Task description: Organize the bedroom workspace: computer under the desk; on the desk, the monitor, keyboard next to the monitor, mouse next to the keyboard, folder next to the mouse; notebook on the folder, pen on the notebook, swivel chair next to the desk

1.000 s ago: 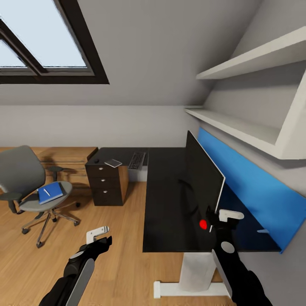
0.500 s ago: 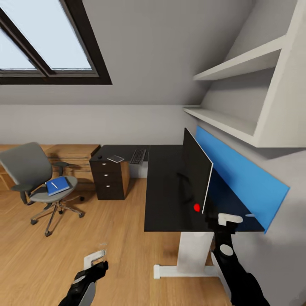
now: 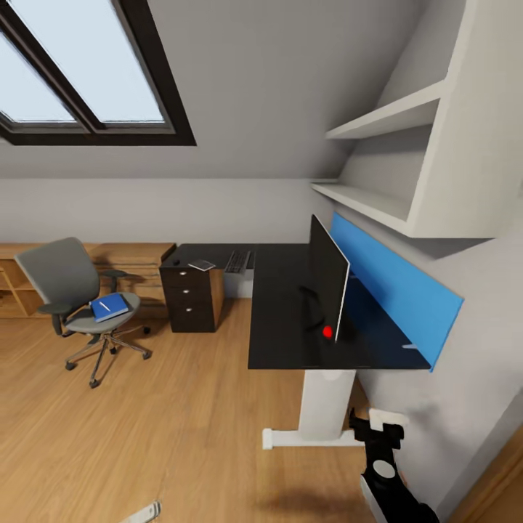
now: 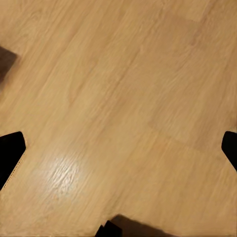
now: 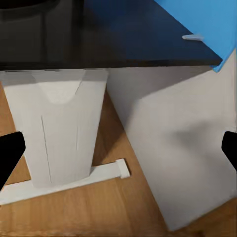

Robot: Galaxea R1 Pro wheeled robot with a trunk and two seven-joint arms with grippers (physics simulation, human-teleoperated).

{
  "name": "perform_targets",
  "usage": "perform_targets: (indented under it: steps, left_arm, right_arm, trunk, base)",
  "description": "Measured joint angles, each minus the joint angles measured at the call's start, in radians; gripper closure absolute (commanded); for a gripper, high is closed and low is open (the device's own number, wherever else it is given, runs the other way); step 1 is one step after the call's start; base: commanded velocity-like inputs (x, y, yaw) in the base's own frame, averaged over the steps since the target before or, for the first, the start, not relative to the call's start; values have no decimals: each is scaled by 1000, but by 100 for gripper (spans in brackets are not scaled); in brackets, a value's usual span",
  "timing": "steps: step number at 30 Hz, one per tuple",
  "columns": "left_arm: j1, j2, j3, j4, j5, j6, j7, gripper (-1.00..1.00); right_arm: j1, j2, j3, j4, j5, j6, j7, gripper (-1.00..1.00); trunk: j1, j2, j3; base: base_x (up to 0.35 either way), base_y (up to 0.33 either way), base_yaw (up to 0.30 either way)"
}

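The right gripper hung low by the white desk leg, its fingers spread with nothing between them; the left gripper pointed down at bare wooden floor, its fingers also wide apart and empty. Above the leg, the desk carried the monitor upright near the right edge of its top, close to the blue wall panel. Farther along, on the far end of the top over the drawer unit, lay the keyboard and the notebook, near each other; something small and dark beside them might have been the mouse, but it was too small to tell. Well off to the left stood the swivel chair, apart from the desk, with the blue folder on its seat and a thin white pen lying on the folder. The sensible course, I judged, was to roll toward the chair with arms tucked clear of the desk edge, then square up to the seat before reaching.
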Motion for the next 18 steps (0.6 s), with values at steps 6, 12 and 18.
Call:
perform_targets:
  steps: [6,12,18]
  left_arm:
    - [0,0,0,67,1,-72,0,-100]
    - [0,-1,0,89,3,-78,0,-100]
    - [0,-19,1,127,4,-80,-21,-100]
  right_arm:
    - [0,4,3,245,-1,-184,4,-100]
    - [0,3,1,418,-3,-352,5,-100]
    - [0,34,4,483,-3,-409,9,-100]
  trunk:
    - [0,0,0]
    - [-1,0,0]
    - [-1,0,0]
  base:
    - [-225,0,0]
    - [-19,0,0]
    - [-28,167,0]
